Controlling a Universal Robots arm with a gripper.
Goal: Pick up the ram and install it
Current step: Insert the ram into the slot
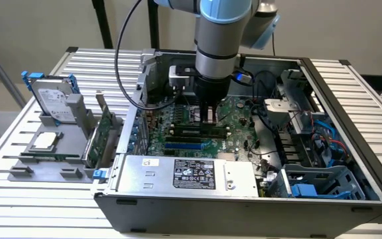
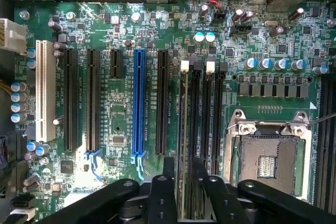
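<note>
The ram [image 2: 183, 129] appears edge-on as a thin greenish strip running out from between my two fingers. My gripper [image 2: 182, 174] is shut on the ram, over the outermost of the black memory slots [image 2: 207, 119], in line with that slot's white latch [image 2: 184, 66]. In the exterior view my gripper [image 1: 208, 118] reaches straight down into the open computer case [image 1: 350, 124], just above the green motherboard [image 1: 234, 117]. Whether the ram touches the slot I cannot tell.
Beside the memory slots lie the open CPU socket [image 2: 268, 161] and a blue expansion slot [image 2: 139, 103]. A power supply [image 1: 184, 174] fills the case's front. On the exterior view's left, a grey holder carries a hard drive [image 1: 53, 99] and a green expansion card [image 1: 105, 134].
</note>
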